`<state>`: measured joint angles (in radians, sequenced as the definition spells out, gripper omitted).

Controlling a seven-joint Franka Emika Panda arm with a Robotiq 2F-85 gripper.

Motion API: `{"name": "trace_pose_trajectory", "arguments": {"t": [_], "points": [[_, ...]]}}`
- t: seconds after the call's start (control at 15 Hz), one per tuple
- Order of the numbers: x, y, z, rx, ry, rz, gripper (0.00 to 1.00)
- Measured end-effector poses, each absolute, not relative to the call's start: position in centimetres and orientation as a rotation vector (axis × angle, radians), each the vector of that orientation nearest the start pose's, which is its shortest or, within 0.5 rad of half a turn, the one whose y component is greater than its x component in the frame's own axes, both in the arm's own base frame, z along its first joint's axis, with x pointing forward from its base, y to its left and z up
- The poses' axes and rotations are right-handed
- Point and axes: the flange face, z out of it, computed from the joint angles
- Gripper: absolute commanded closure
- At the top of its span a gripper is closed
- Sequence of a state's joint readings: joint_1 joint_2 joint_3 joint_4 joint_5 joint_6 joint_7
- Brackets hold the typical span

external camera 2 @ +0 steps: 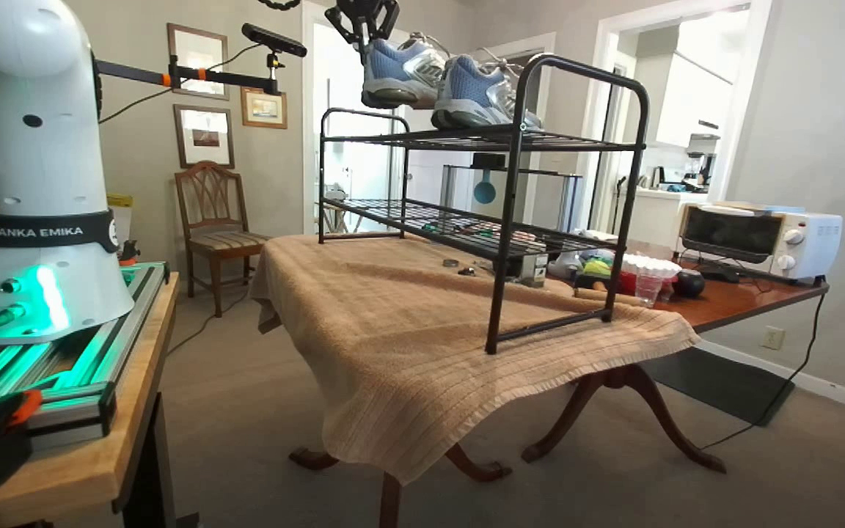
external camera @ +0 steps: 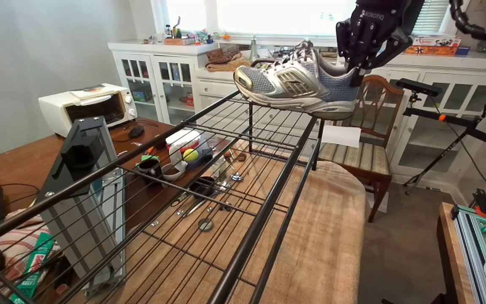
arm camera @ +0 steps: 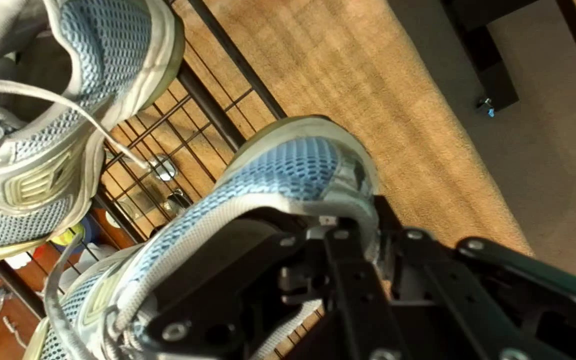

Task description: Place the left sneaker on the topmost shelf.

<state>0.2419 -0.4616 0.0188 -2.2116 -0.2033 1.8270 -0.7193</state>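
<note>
We see the fingers [external camera: 357, 78] pinching the left sneaker [external camera: 298, 86] by its heel, holding it in the air above the top shelf [external camera: 186, 190]. Just beside it, we find the other sneaker [external camera 2: 474, 94] resting on that shelf, toes pointing the same way. The rack [external camera 2: 505, 242] stands on the table [external camera 2: 745, 299] towel [external camera 2: 393, 315].

The white arm [external camera 2: 34, 147] stood upright on its base [external camera 2: 92, 290], a green light [external camera 2: 52, 297] glowing there. In both exterior views the black pincer [external camera: 353, 71] pointed downward near the upper edge, its fingers [external camera: 357, 79] drawn close together in a pinch.
</note>
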Motion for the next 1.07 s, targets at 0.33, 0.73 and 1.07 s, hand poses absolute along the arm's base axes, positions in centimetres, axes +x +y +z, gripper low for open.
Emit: {"name": "trace_pose_trajectory", "arguments": {"t": [0.33,0.73,1.07], "points": [[43.2,8.8,55.1,-2.846,-1.767,-0.062,0.97],[44.7,8.6,53.5,-2.802,-1.818,-0.058,0.61],[45.5,8.2,53.9,-2.813,-1.778,-0.103,0.24]]}}
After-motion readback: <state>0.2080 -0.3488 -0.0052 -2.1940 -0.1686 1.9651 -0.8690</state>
